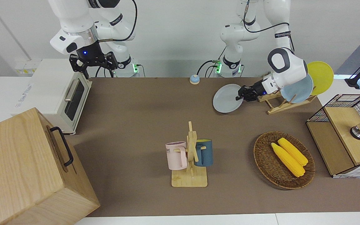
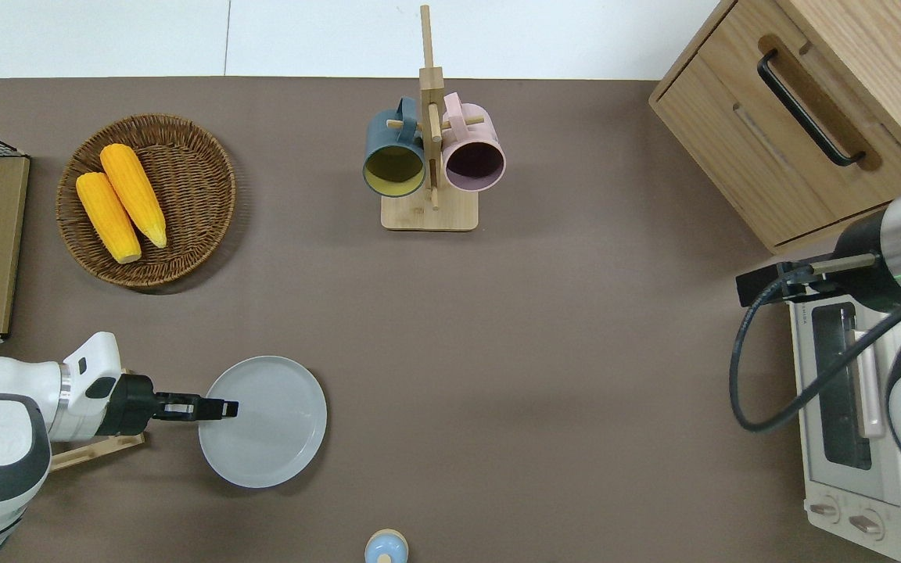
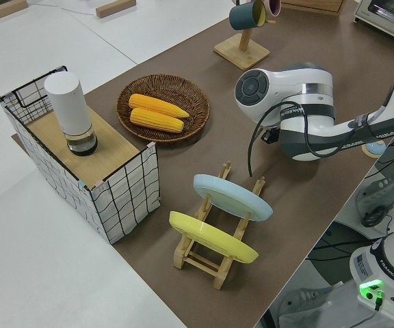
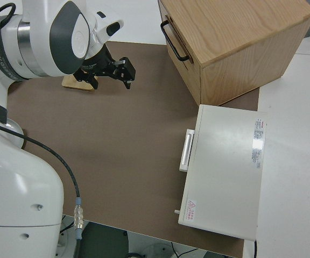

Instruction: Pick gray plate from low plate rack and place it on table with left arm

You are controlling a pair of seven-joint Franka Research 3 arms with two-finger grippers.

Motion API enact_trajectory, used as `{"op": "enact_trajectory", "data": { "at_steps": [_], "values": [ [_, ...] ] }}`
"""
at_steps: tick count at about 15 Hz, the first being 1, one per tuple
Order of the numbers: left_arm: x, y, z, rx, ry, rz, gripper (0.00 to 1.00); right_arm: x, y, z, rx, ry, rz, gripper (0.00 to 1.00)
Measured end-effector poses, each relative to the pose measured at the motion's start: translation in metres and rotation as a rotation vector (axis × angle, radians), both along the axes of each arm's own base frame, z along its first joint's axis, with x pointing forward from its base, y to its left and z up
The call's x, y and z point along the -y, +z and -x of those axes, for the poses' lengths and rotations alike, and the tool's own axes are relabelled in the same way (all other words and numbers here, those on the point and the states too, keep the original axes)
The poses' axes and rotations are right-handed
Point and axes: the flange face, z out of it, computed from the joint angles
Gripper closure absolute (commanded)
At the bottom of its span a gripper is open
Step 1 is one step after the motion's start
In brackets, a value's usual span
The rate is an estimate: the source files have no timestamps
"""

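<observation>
gray plate (image 2: 267, 426) held just over table (image 2: 544, 375), beside low plate rack (image 2: 95, 451)

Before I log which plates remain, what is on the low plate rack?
The low plate rack holds a light blue plate and a yellow plate, both leaning in slots. The plates cover some of the rack's pegs.

White jointed arms (image 1: 280, 59) with gray joint caps, black cables, black fingers (image 2: 220, 407).
</observation>
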Motion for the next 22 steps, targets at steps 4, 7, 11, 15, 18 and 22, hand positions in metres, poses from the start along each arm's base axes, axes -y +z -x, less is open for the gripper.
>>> {"op": "enact_trajectory", "data": {
  "at_steps": [4, 7, 11, 15, 18, 22],
  "values": [
    [-0.001, 0.0, -0.001, 0.006, 0.003, -0.005, 0.01, 0.0, 0.0, 0.0, 0.0, 0.0, 0.0, 0.017],
    [-0.003, 0.0, -0.002, 0.017, 0.011, -0.014, 0.01, 0.0, 0.0, 0.0, 0.0, 0.0, 0.0, 0.017],
    [-0.006, 0.003, -0.006, 0.036, 0.024, -0.026, 0.01, 0.0, 0.0, 0.0, 0.0, 0.0, 0.0, 0.017],
    [-0.01, 0.02, -0.02, 0.069, 0.056, -0.047, 0.0, 0.0, 0.0, 0.0, 0.0, 0.0, 0.0, 0.017],
    [-0.01, 0.045, -0.038, 0.067, 0.092, -0.099, 0.01, 0.0, 0.0, 0.0, 0.0, 0.0, 0.0, 0.017],
    [-0.005, 0.101, -0.061, 0.051, 0.079, -0.222, 0.0, 0.0, 0.0, 0.0, 0.0, 0.0, 0.0, 0.017]
  ]
}}
